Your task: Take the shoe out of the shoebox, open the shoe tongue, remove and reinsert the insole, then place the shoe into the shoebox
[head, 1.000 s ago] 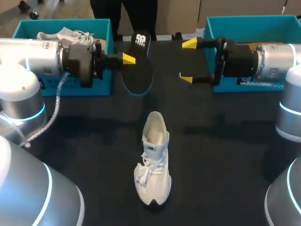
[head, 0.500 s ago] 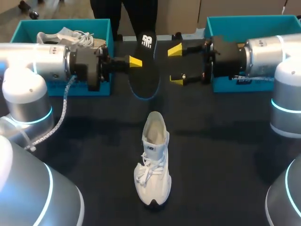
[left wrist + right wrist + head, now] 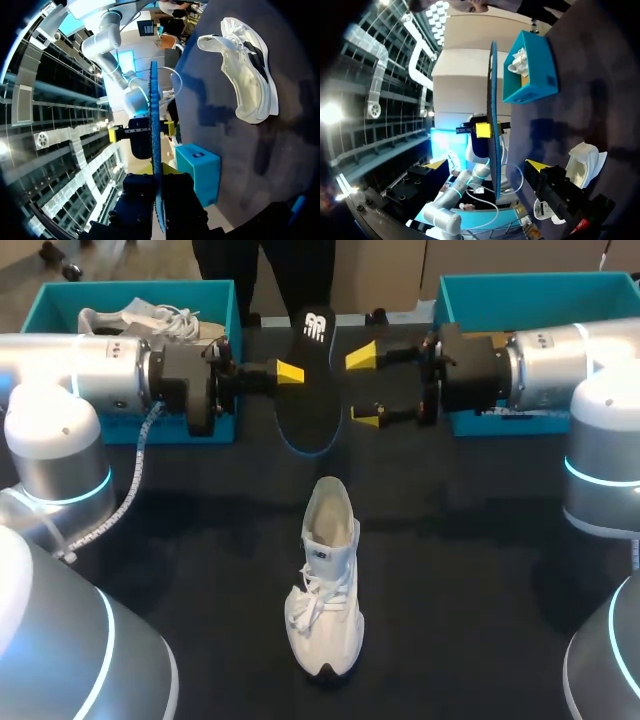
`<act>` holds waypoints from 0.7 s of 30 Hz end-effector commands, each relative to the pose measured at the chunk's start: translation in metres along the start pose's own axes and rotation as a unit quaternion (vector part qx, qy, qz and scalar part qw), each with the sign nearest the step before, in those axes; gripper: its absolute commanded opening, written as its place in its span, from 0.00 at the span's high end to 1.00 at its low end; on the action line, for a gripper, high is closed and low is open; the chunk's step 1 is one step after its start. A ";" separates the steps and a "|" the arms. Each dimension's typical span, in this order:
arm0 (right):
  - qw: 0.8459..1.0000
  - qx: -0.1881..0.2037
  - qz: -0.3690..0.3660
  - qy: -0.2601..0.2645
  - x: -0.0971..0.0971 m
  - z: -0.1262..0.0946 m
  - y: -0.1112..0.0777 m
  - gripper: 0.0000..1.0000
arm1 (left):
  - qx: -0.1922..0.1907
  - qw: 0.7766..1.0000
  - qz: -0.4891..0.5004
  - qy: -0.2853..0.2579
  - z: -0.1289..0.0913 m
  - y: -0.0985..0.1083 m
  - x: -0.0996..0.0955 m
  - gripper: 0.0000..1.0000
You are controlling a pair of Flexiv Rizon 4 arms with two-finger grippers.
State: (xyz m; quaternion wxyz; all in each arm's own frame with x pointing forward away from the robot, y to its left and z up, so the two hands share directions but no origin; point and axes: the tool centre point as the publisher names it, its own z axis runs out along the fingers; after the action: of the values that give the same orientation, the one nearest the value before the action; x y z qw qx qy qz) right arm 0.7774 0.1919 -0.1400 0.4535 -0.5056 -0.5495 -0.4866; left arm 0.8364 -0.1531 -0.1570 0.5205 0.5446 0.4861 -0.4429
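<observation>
The dark bench [image 3: 470, 570] carries everything. The left arm [image 3: 90, 375] comes in across its far left and the right arm [image 3: 560, 365] across its far right. Both lie level and point at each other, so their yellow tips are near one another over the far middle.

A teal left shoebox [image 3: 130, 286] stands at the far left corner behind the left arm, with a second white shoe [image 3: 150, 315] lying in it. A teal right shoebox [image 3: 530, 280] stands at the far right corner, its inside partly hidden by the right arm.

The white shoe [image 3: 325, 580] stands upright on its sole on the near middle of the bench. It is out of both boxes and well apart from them, with its toe toward the robot, its open collar toward the far side, and its laces loose.

The black insole [image 3: 312, 400], blue at the rim, is held in the air between the two arms, beyond the shoe's heel. It seems roughly level, with its face up.

The left jaws are clamped on one long edge of the insole. In the left wrist view it runs edge-on straight between the fingers, though the tips are mostly hidden there.

The right jaws stand wide apart. Their tips are just beside the insole's other long edge, which lies in line with the gap, and neither tip touches it.
</observation>
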 end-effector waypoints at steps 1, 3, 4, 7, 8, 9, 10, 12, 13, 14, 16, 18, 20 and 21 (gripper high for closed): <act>0.999 0.040 -0.017 -0.005 -0.006 0.019 0.011 0.00 | -0.002 1.000 -0.001 0.002 0.007 0.003 0.001 1.00; 0.999 0.041 -0.017 -0.006 -0.010 0.022 0.010 0.00 | -0.001 1.000 -0.002 0.004 0.009 0.004 0.001 1.00; 0.999 0.040 -0.017 -0.003 -0.011 0.023 0.010 0.00 | 0.001 1.000 -0.003 0.004 0.010 0.003 0.001 1.00; 0.999 0.034 -0.017 -0.002 -0.013 0.026 0.010 0.00 | 0.003 1.000 -0.001 0.005 0.014 0.000 0.001 1.00; 0.999 0.033 -0.017 -0.003 -0.013 0.027 0.011 0.00 | 0.004 1.000 -0.001 0.006 0.015 0.000 0.001 1.00; 0.999 0.034 -0.017 -0.004 -0.013 0.027 0.011 0.00 | 0.004 1.000 -0.001 0.006 0.016 0.000 0.002 1.00; 0.999 0.034 -0.017 -0.006 -0.013 0.028 0.011 0.00 | 0.004 1.000 -0.001 0.007 0.017 0.000 0.002 1.00; 0.999 0.036 -0.017 -0.009 -0.013 0.029 0.011 0.16 | 0.002 1.000 -0.003 0.009 0.018 0.000 0.003 1.00; 0.999 0.037 -0.019 -0.008 -0.014 0.029 0.011 0.25 | 0.001 1.000 -0.003 0.009 0.018 0.000 0.003 1.00; 0.999 0.037 -0.019 -0.008 -0.014 0.029 0.011 0.29 | 0.000 1.000 -0.003 0.009 0.018 0.001 0.003 1.00; 0.999 0.036 -0.021 -0.007 -0.014 0.028 0.009 0.36 | -0.002 1.000 -0.003 0.009 0.018 0.002 0.002 1.00; 0.999 0.036 -0.022 -0.006 -0.015 0.028 0.008 0.48 | -0.003 1.000 -0.003 0.009 0.018 0.003 0.002 1.00; 0.999 0.036 -0.022 -0.007 -0.015 0.027 0.008 0.52 | -0.003 1.000 -0.003 0.008 0.017 0.003 0.001 1.00; 0.999 0.036 -0.023 -0.007 -0.015 0.027 0.008 0.52 | -0.003 1.000 -0.003 0.008 0.017 0.003 0.001 1.00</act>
State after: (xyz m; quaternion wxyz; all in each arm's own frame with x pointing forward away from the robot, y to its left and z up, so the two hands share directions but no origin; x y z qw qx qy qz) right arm 0.7880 0.2177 -0.1571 0.4577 -0.4791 -0.5814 -0.4722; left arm 0.8399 -0.1691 -0.1582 0.5160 0.5453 0.4940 -0.4385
